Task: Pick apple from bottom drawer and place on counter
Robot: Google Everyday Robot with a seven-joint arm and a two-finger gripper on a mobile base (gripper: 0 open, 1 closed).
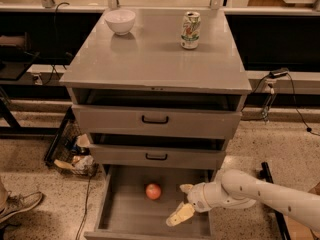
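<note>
– Grey counter (155, 59) fills the upper middle of the frame. Is the apple on it already?
– No. On it I see only a white bowl (120, 21) at the upper left and a soda can (190, 30) at the upper right.
– And the bottom drawer?
– The bottom drawer (127, 216) stands pulled out at the lower middle, so the opening seems done. A white arm (265, 194) comes in from the lower right and reaches over the drawer's right side.
– What does the gripper do?
– The gripper (183, 201) hangs over the right half of the drawer. Its two fingers are spread wide apart and nothing is between them.
– Where is the apple, then?
– The apple (153, 191) lies on the drawer floor, toward the back, a little left of the gripper. It is near it but not touching.
– So what is left?
– Almost everything, in my judgement. The gripper must go to the apple, close on it, lift it out and put it on the counter.
</note>
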